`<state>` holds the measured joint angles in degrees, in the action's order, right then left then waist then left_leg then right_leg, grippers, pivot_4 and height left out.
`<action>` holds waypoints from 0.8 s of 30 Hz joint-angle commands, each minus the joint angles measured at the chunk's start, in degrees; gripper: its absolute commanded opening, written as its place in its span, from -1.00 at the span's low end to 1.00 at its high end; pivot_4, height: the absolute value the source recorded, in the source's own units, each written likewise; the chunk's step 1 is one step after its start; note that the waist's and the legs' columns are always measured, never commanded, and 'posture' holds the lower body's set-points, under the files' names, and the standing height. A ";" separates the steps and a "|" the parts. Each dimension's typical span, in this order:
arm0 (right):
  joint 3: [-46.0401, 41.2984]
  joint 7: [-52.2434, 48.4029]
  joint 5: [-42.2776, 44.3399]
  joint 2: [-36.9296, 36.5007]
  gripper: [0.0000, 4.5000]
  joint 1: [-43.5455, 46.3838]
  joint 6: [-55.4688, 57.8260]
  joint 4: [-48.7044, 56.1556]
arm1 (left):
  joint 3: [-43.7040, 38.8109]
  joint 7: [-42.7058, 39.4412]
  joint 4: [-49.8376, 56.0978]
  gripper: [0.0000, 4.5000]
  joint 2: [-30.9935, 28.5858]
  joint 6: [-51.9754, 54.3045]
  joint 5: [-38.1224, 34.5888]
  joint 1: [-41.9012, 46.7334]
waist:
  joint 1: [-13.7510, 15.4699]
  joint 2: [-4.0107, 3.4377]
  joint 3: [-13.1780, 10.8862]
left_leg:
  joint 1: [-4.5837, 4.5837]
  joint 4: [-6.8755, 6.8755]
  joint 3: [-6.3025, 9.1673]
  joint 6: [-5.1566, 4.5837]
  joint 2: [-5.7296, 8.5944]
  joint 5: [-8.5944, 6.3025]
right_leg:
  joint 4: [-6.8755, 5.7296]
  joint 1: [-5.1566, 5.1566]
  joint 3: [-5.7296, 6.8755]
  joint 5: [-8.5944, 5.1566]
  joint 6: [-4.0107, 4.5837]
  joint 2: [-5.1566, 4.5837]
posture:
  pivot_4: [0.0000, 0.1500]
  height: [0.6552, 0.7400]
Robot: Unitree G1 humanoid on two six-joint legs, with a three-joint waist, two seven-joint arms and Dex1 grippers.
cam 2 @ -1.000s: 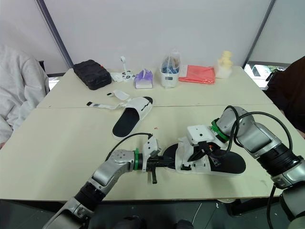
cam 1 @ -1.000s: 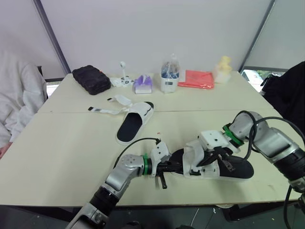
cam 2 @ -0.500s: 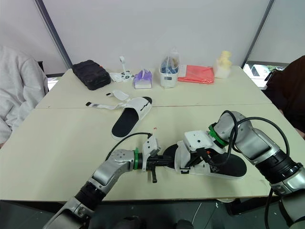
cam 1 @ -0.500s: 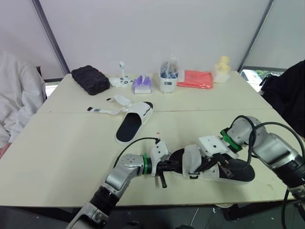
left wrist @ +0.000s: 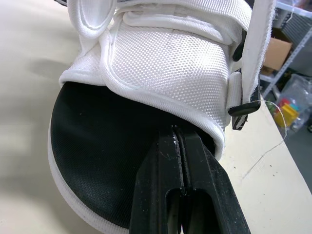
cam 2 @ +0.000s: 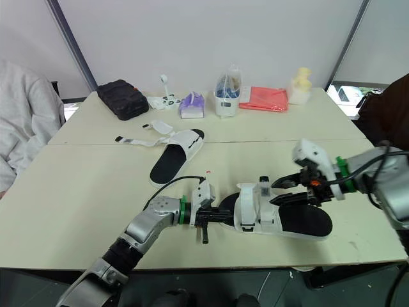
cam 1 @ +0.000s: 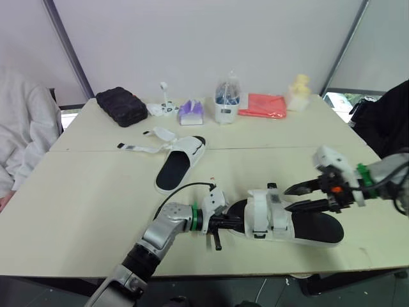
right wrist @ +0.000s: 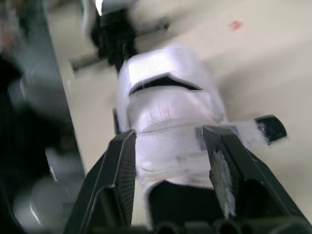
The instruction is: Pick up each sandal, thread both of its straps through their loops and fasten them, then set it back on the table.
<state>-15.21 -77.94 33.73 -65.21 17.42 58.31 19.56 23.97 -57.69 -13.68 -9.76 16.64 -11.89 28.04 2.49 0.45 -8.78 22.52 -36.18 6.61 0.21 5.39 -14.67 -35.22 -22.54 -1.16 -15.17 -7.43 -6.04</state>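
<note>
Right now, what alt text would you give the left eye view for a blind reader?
A white-strapped sandal lies on a cream table, the shut left hand at its toe and the open right hand hovering above its heel. A second sandal lies farther back, its straps loose.

A lab test bay — white partition walls [cam 1: 192, 38], cluttered table [cam 1: 83, 192].
</note>
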 commanded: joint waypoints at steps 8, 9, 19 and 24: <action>-8.20 14.68 10.72 12.54 0.02 -25.29 9.57 18.35 | 1.93 -3.41 -1.97 -1.00 -0.11 1.96 0.99 -0.31 | -0.19 0.07 -0.02 | -0.01 -0.07 -0.06 -0.03 -0.02 -0.02 | 0.01 0.06 0.00 0.00 -0.01 0.05 | 1.00 1.00; -7.27 15.95 10.32 13.48 0.02 -25.79 8.54 18.09 | 1.95 -3.53 -2.02 -1.00 -0.12 1.90 1.07 -0.21 | -0.20 0.02 0.00 | -0.02 -0.08 -0.07 -0.03 -0.02 -0.02 | 0.01 0.07 -0.01 0.00 -0.01 0.09 | 1.00 1.00; 0.19 24.84 7.79 19.98 0.02 -23.44 0.59 12.56 | 1.65 -3.50 -1.88 -1.00 -0.37 2.38 1.61 -0.20 | -0.14 0.04 -0.01 | -0.04 -0.01 -0.05 -0.03 -0.02 -0.01 | 0.00 0.04 0.00 0.00 -0.03 0.13 | 1.00 1.00; 1.38 27.13 7.95 20.54 0.02 -23.94 -0.97 12.08 | 1.36 -2.96 -1.46 -1.00 -0.42 2.78 1.52 -0.49 | -0.17 0.03 0.00 | -0.04 -0.03 -0.05 -0.03 -0.02 -0.01 | 0.00 0.05 0.00 0.00 -0.03 0.13 | 1.00 1.00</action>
<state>-13.43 -51.55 41.26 -45.17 -6.56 58.59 31.20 23.77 -60.72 -14.44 -9.81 17.83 -11.79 29.02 2.32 0.48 -8.78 22.48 -36.20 6.57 0.18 5.37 -14.68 -35.23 -22.49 -1.16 -15.17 -7.47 -5.90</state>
